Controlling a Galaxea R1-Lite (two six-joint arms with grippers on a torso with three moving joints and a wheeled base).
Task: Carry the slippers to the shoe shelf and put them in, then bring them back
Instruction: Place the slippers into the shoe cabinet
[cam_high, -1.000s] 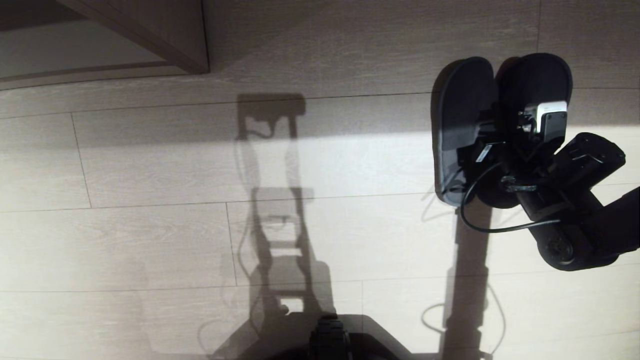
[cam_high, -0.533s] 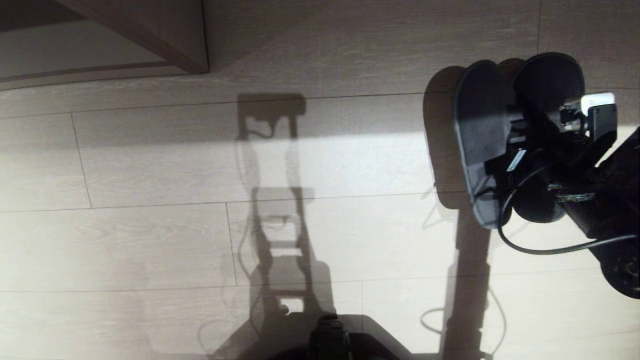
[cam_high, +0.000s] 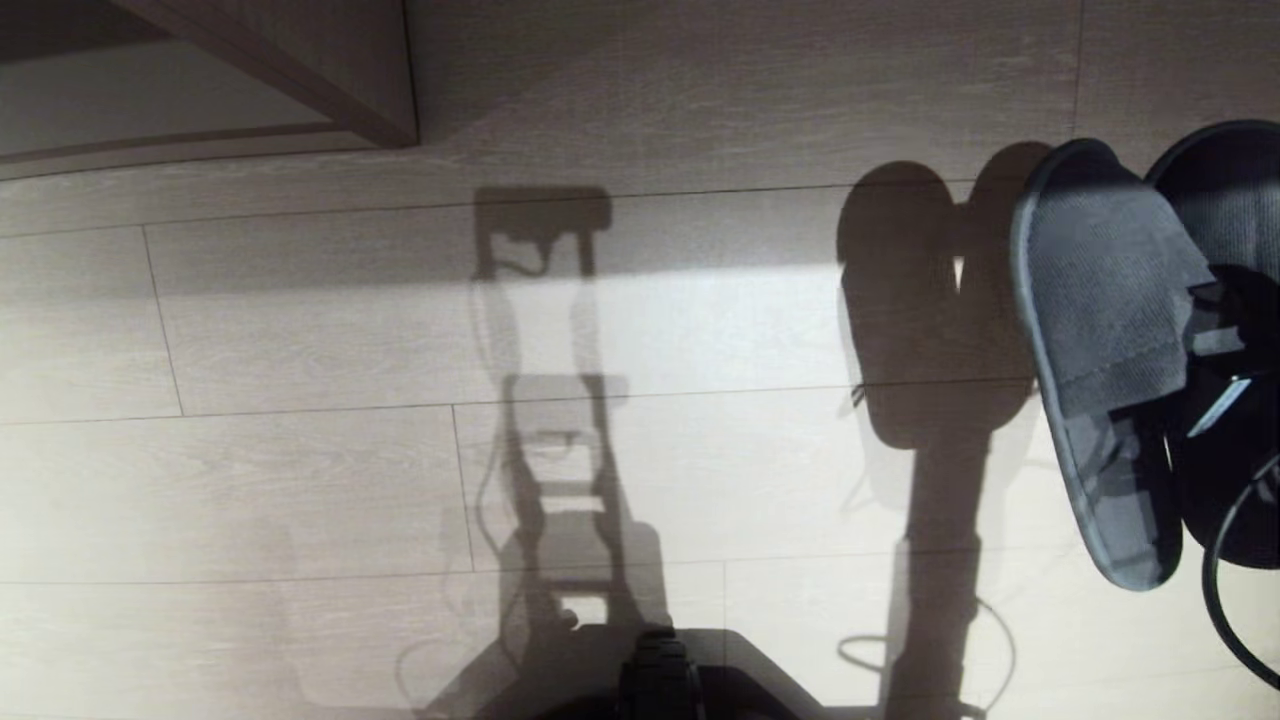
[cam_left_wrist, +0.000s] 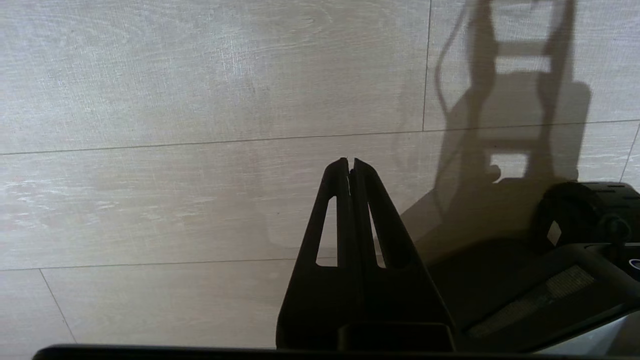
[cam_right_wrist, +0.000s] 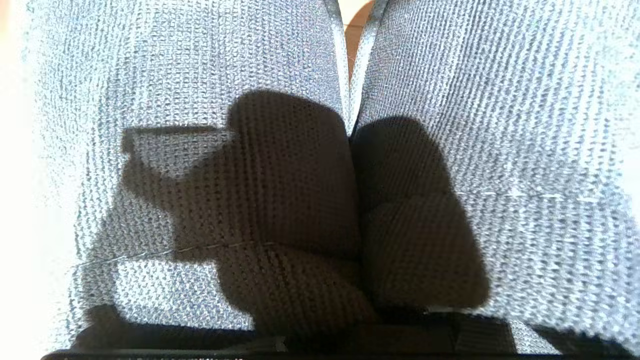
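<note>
The left gripper (cam_left_wrist: 350, 162) hangs over the floor (cam_high: 300, 480), jaws together. The right gripper (cam_high: 1215, 345) – jaws clamped on the slippers (cam_high: 1110, 300) – holds them side by side above the floor. Farther off sits the shoe shelf (cam_high: 300, 70).

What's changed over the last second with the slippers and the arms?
The right claw, shut on the slippers, has swung them toward the right edge of the head view and lifted them nearer the camera; their shadow now lies apart from them on the floor. The grip held; nothing was let go. The left claw is shut and parked. The shelf corner and floor are unchanged.
</note>
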